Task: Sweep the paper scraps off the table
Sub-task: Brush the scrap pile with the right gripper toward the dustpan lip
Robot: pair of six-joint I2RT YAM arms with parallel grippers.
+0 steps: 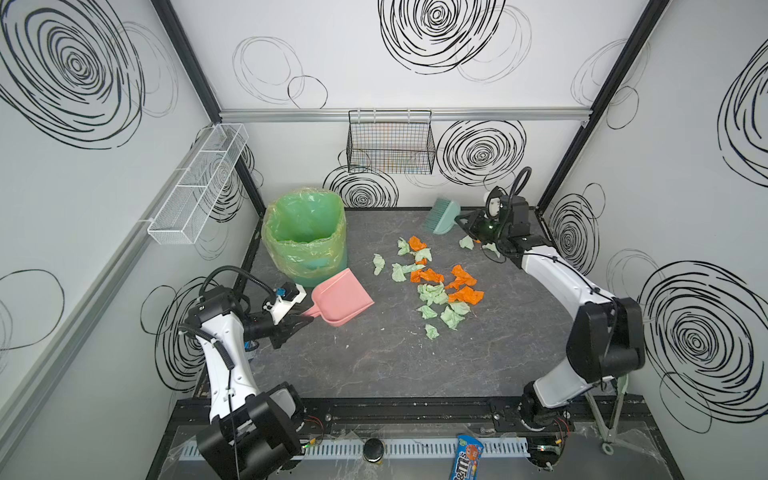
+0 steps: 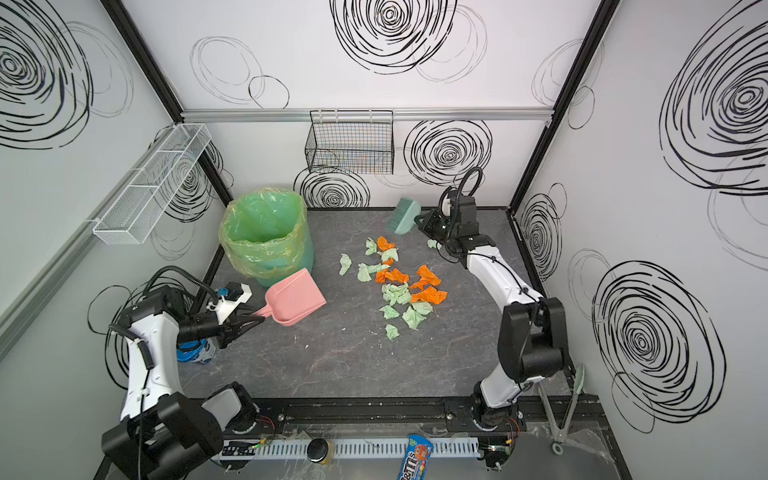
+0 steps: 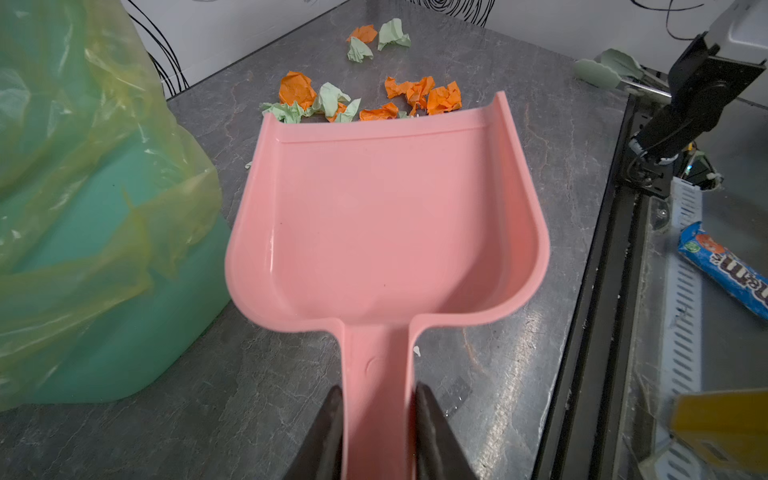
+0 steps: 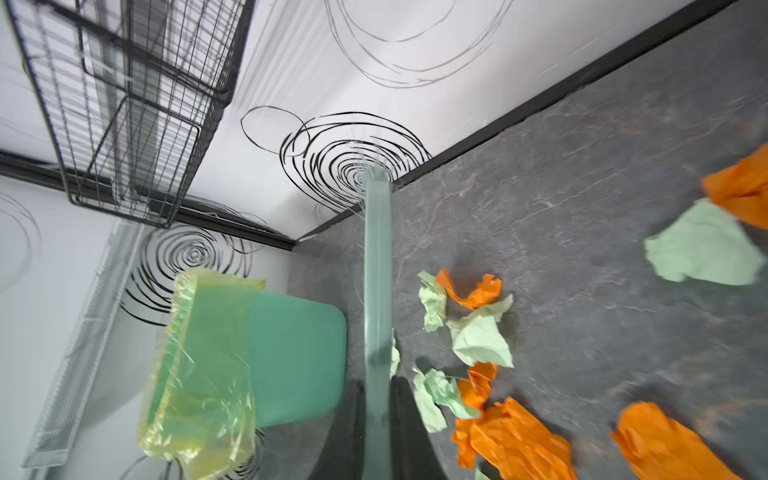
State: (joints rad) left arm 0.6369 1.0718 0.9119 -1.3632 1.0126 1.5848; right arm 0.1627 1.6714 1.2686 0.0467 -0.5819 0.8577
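Several orange and pale green paper scraps (image 1: 432, 286) (image 2: 399, 286) lie bunched right of the middle of the dark grey table (image 1: 374, 365). Two green ones (image 1: 466, 242) sit apart, under the right arm. My left gripper (image 1: 306, 317) (image 3: 378, 395) is shut on the handle of a pink dustpan (image 1: 340, 301) (image 3: 386, 216). The dustpan's mouth faces the scraps (image 3: 374, 99), and its pan holds nothing. My right gripper (image 1: 461, 220) (image 4: 377, 382) is shut on a teal brush (image 1: 441, 216) (image 4: 377, 291). It holds the brush up near the back wall, beyond the scraps.
A green bin (image 1: 305, 232) lined with a yellow-green bag stands at the back left, close to the dustpan. A black wire basket (image 1: 390, 145) hangs on the back wall and a white mesh shelf (image 1: 199, 183) on the left wall. A blue candy packet (image 1: 467, 455) and tongs (image 2: 565, 407) lie on the front ledge.
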